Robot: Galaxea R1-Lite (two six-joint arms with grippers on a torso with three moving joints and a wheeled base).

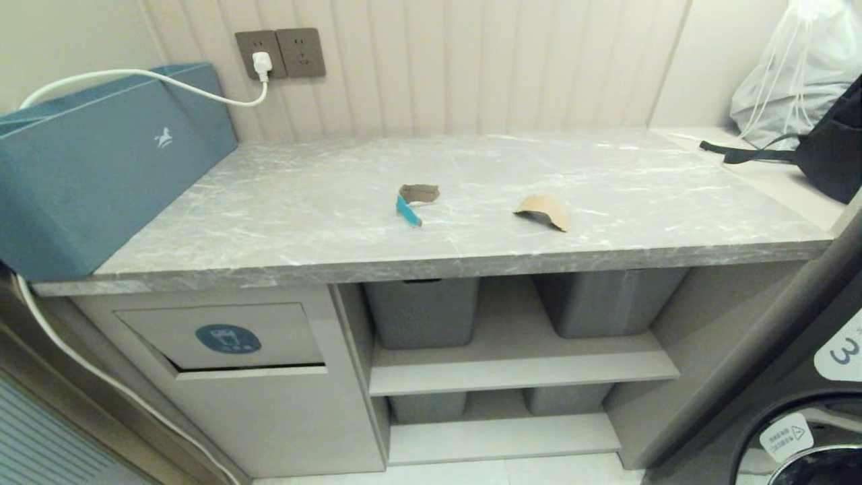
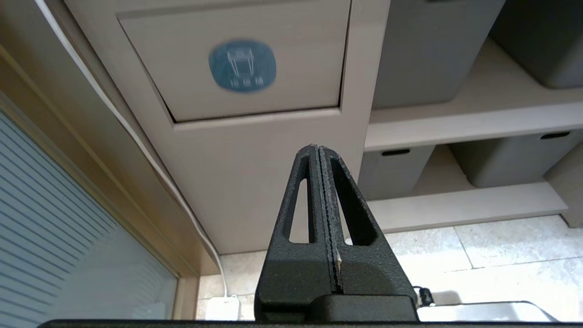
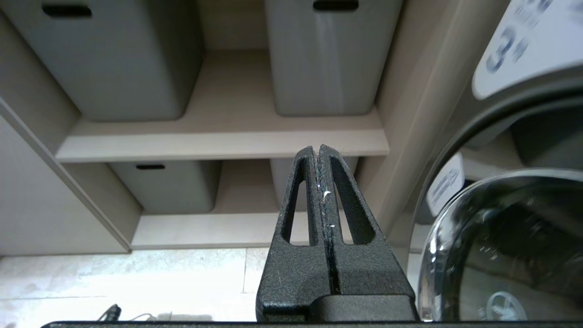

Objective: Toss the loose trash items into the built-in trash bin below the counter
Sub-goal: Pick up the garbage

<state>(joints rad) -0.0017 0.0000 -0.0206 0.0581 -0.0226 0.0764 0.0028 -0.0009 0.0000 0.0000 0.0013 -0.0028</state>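
Counter [image 1: 606,195] lies open around the 2 scraps [image 1: 415,200]; blue box [image 1: 101,162] blocks its left end.

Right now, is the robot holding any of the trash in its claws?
No, nothing is held. The left gripper and right gripper are both shut and empty, low by the cabinet. The blue scrap and tan scrap lie on the counter.

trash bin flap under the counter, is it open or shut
Slightly ajar. In the head view the trash bin flap shows a dark gap along its lower edge and sits skewed in its frame; the left wrist view shows the same dark line.
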